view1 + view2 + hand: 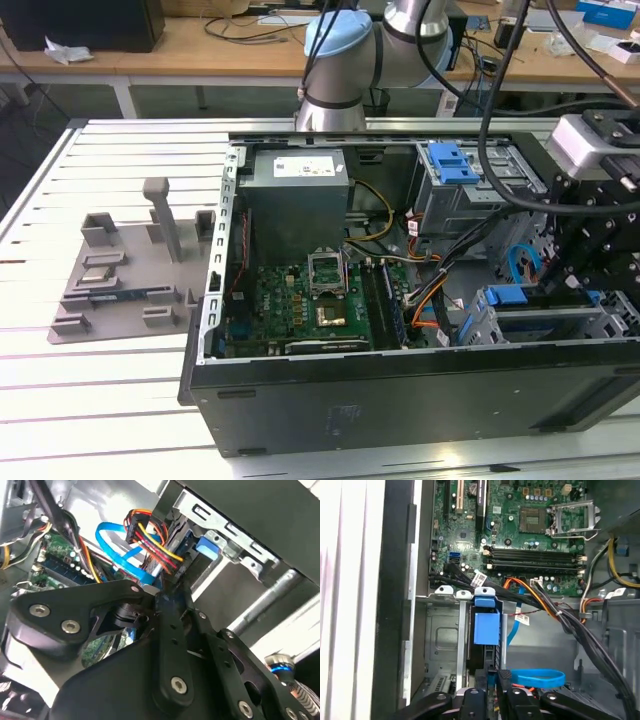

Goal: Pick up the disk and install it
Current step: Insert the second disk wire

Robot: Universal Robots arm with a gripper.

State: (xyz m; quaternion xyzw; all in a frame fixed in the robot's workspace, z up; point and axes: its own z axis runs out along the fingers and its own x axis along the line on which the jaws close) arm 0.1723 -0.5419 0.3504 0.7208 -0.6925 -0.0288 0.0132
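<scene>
The disk (545, 322) stands on edge inside the grey drive cage (478, 322) at the case's front corner, on the exterior view's right. Its blue rail runs along the top. In the first wrist view the disk's blue rail tab (486, 626) sits in the cage slot beside the motherboard. My gripper (491, 680) is at the disk's outer end, one black finger (504, 676) on each side, shut on it. In the second wrist view the gripper (162, 596) meets right beside the coloured power wires (150, 537).
The open computer case (400, 385) holds a motherboard (305, 305), a power supply (298, 190) and a second cage with a blue latch (452, 160). Blue and black cables (537, 678) hang close to the gripper. A grey parts fixture (130, 270) lies on the slatted table at the exterior view's left.
</scene>
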